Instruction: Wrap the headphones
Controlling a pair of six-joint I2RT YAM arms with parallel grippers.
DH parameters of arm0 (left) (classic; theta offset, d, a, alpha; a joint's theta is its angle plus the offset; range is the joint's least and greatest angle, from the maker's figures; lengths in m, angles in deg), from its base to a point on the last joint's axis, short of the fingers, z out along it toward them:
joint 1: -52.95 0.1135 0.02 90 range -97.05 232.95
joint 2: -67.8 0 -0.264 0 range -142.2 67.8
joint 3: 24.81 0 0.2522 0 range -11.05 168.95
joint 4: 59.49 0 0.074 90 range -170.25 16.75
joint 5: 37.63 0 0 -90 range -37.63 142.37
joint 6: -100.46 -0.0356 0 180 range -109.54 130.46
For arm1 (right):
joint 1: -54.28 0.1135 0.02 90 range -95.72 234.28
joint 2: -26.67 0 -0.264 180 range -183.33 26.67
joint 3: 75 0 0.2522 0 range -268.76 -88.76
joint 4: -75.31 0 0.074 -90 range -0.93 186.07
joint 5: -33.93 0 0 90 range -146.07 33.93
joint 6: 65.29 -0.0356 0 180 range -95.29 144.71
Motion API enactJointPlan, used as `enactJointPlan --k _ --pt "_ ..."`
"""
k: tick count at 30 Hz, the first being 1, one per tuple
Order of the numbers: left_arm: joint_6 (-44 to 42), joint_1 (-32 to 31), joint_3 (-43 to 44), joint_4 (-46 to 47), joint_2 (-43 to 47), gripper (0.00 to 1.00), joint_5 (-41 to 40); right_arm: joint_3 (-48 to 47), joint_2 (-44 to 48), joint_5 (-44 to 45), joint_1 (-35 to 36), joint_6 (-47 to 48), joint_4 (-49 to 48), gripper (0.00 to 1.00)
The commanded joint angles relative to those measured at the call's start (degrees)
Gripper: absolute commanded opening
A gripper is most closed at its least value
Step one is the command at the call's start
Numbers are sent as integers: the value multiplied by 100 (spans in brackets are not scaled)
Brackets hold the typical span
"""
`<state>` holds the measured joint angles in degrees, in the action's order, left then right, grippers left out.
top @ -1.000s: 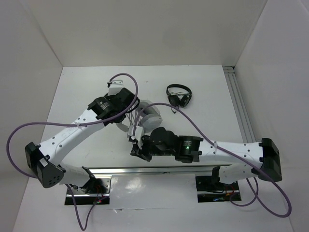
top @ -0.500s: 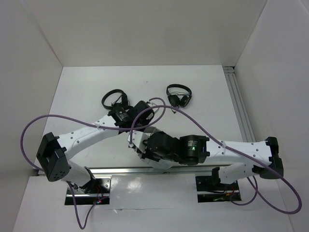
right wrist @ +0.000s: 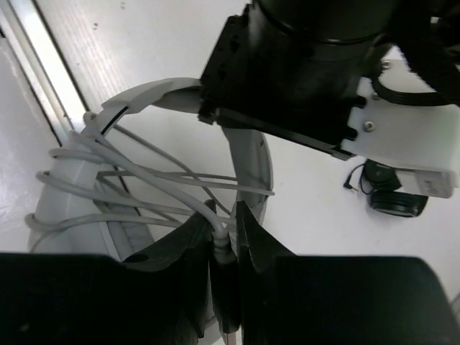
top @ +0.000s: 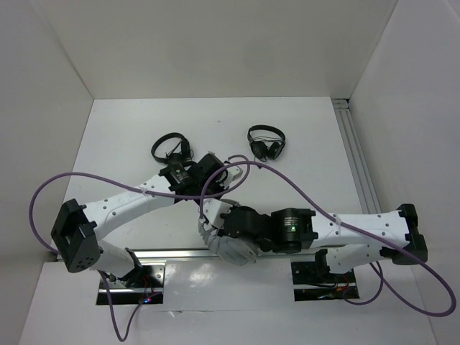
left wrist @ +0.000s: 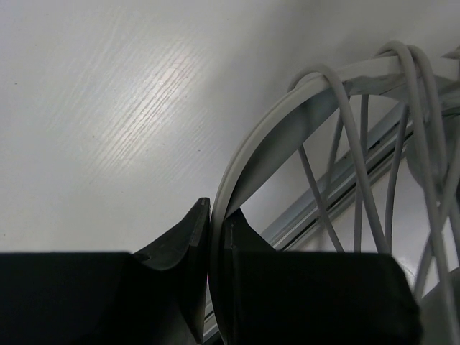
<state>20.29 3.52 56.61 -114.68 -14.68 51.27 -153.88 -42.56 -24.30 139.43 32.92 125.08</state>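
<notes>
While the left gripper (left wrist: 216, 215) pinches the headband (left wrist: 277, 129), steadying the headphones (right wrist: 57, 208) at the table (top: 309, 180) near edge, the right gripper (right wrist: 224, 219) pinches, apparently, the cable (right wrist: 151, 176) plug end, holding loops taut.

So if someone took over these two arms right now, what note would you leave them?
Left gripper: shut on the headband of the headphones, close to the arms' bases.
Right gripper: pinching the cable at its plug end.
Done: several cable turns lie across the headband.
Left: probably secure the plug end, then set the headphones down and let go.
</notes>
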Motion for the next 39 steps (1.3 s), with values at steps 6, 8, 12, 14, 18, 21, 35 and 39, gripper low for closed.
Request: enactJointPlan --k 6,8,12,14,18,21,35,39 --pt "-165 -84 -138 -14 346 0 305 140 226 1419 11 -328 81 36" --pt "-104 -84 -139 -67 486 0 251 271 226 1568 11 -381 82 45" --pt "-51 -84 -43 -198 715 0 -38 334 279 1718 -41 -600 284 56" --pt "19 -32 11 -339 768 0 -267 263 392 1719 -103 -715 416 66" --pt "124 29 134 -489 821 0 -469 140 559 1482 -174 -786 416 94" --pt "125 170 73 -419 935 0 -391 -44 717 1376 -174 -838 468 100" --pt "897 935 125 -182 496 0 -706 -545 1491 1921 -174 -1426 310 100" --pt "1574 1347 239 292 285 0 -1198 -660 1544 2288 -174 -2137 363 100"
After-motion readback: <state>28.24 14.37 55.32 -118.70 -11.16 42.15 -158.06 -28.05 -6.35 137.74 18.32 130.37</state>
